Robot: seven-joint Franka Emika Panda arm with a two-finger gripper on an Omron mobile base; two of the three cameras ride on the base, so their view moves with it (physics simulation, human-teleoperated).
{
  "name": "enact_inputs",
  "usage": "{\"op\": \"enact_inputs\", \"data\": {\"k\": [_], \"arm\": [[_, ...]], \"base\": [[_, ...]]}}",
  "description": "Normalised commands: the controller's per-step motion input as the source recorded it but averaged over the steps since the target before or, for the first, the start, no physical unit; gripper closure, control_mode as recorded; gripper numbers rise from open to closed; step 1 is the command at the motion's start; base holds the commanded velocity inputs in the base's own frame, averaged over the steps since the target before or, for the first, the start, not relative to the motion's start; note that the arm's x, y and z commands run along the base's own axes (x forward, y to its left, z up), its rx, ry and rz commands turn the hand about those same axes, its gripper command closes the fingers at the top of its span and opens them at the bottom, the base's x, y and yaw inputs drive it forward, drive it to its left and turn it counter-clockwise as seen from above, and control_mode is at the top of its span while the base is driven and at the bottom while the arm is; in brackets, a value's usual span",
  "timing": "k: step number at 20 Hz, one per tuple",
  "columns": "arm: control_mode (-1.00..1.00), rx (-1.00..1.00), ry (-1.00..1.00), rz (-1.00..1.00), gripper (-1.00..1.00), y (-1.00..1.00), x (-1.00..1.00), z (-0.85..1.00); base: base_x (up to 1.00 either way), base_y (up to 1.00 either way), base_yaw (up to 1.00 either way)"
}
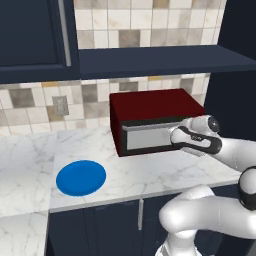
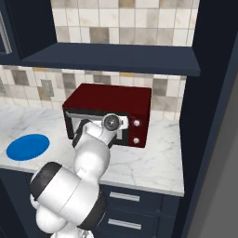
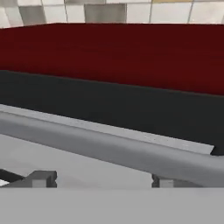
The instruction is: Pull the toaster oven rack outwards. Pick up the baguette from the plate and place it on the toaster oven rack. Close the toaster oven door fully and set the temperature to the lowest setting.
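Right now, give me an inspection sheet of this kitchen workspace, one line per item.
Surface: white marble counter.
Job's things: dark red toaster oven, its door shut with the silver handle bar along the top edge; blue plate bare, left of the oven; two pale knobs on the right panel.
Clutter: nothing seen.
Grippers: gripper up against the door near the handle, jaws spread, holding nothing.
Cables: nothing seen.
Surroundings: tiled backsplash, wall outlet, navy shelf above, navy cabinets below.
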Motion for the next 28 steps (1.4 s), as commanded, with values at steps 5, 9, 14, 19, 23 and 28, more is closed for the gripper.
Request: {"op": "enact_inputs", "data": {"k": [5,9,14,19,23,28], "arm": [[-1.00,0.00,0.00,-0.13,-1.00,0.10,0.94,0.78],[-1.00,0.00,0.09,-0.15,-1.00,0.00,0.41,0.99],[-1.00,0.00,0.13,-0.18,-1.00,-0.06,0.13,1.00],[-1.00,0.00,-0.11,-0.36,-1.00,0.08,0.04,1.00],[-1.00,0.00,-0.33,-0.48,-1.00,0.21,0.12,1.00],[-1.00,0.00,-0.43,-0.46,-1.00,0.15,0.16,0.98]], "base": [[0.00,0.00,0.00],[0.00,0.00,0.00],[0.00,0.00,0.00],[0.00,0.00,0.00],[0.00,0.00,0.00],[0.00,0.00,0.00]]}}
